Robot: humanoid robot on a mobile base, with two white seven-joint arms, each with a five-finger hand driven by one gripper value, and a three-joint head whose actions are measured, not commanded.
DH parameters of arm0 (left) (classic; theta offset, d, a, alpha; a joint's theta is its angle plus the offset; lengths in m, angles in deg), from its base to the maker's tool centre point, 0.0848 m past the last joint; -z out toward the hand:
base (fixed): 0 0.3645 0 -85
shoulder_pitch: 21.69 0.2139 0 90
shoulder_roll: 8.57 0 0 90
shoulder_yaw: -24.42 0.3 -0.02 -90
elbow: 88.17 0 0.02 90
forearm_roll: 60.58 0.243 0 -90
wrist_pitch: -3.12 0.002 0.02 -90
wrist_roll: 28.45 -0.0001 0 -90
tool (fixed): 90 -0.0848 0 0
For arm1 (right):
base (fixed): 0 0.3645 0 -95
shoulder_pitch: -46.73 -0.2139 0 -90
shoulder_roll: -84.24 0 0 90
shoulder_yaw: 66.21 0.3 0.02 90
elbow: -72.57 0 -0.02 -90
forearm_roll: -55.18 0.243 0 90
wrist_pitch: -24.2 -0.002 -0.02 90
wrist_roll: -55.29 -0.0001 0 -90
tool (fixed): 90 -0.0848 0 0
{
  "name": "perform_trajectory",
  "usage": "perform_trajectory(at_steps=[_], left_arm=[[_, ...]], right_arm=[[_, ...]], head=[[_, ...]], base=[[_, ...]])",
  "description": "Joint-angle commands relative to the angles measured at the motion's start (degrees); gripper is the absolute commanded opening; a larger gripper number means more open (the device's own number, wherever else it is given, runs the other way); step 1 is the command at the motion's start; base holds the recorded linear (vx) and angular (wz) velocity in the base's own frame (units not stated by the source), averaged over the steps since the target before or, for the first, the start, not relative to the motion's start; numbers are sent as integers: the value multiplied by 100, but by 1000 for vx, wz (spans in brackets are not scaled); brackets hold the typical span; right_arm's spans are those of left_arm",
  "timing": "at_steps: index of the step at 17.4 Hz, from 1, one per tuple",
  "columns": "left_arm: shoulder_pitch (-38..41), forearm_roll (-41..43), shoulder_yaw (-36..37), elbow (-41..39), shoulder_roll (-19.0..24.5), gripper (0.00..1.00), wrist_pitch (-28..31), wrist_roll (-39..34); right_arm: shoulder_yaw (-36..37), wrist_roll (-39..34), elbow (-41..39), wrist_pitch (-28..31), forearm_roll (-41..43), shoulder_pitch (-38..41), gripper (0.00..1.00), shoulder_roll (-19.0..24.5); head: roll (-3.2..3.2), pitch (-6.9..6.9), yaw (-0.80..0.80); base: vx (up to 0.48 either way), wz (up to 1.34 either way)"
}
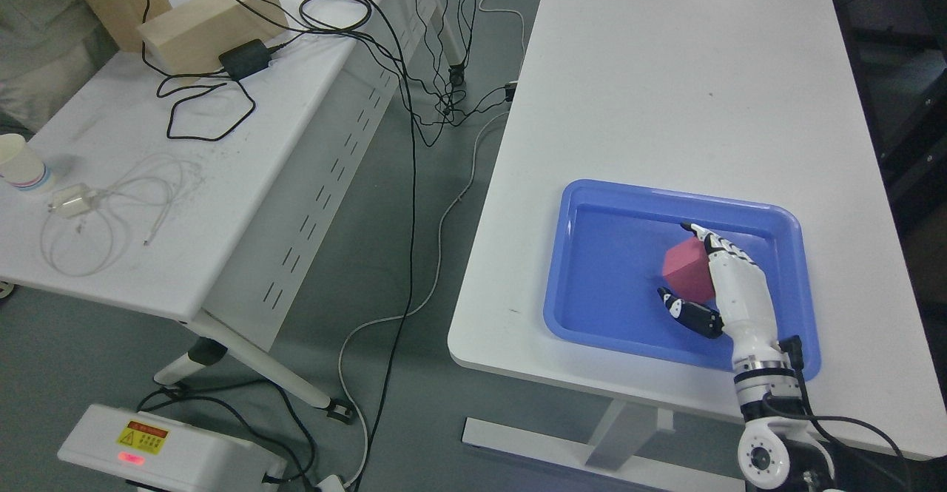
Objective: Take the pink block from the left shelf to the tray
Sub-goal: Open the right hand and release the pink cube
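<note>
On the white worktop [666, 107] sits a blue tray [592, 329]; the right robot hand [684, 270] holds the pink block [684, 268] clasped to its left, over the tray floor.

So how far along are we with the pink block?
Nearly done. The pink block is off the shelf and over the blue tray, with the right hand closed around it. Whether it touches the tray floor is unclear. Left: release and withdraw.

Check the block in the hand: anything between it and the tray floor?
Nothing visible. The right hand holds the pink block inside the blue tray, whose floor around them is bare. Whether the block already touches it, I cannot tell.
</note>
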State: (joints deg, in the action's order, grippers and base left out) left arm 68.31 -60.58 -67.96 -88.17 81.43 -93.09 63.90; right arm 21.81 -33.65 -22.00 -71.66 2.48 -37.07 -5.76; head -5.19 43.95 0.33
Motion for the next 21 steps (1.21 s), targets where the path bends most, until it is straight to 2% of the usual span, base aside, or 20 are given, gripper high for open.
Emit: perform_trajectory(at_steps=[1,3,5,8,11,12,14,21], left_arm=[[-176,9,1,-100,100,100,-3,2],[-176,9,1,-100,100,100,-3,2],[-176,9,1,-100,100,100,-3,2],[-176,9,1,-100,100,100,-3,2],[-176,9,1,-100,100,100,-3,2],[-176,9,1,-100,100,100,-3,2],[-176,9,1,-100,100,100,-3,2],[-176,9,1,-100,100,100,-3,2]], right_arm=[[469,26,0,-55,1436,-23,87,-100],[637,34,-88,-64,1849,-32,90,-100],[655,52,-123,-177,2219,-32,99,-100],[812,183,-158,-607,2422,-40,100,-100],[971,929,-167,-1100,3193,-58,100,-100],[1050,957,-176,-1179,3466,-49,100,-100],[1129,949,-176,-1145,3793,-49,100,-100],[1147,783,-176,-365,4092,-58,100,-100]], head=[[0,0,0],[0,0,0],[0,0,0],[0,0,0],[0,0,0],[0,0,0],[0,0,0],[0,0,0]], base=[[0,0],[0,0],[0,0],[-7,0],[-21,2],[-13,15],[-22,11],[-116,34]])
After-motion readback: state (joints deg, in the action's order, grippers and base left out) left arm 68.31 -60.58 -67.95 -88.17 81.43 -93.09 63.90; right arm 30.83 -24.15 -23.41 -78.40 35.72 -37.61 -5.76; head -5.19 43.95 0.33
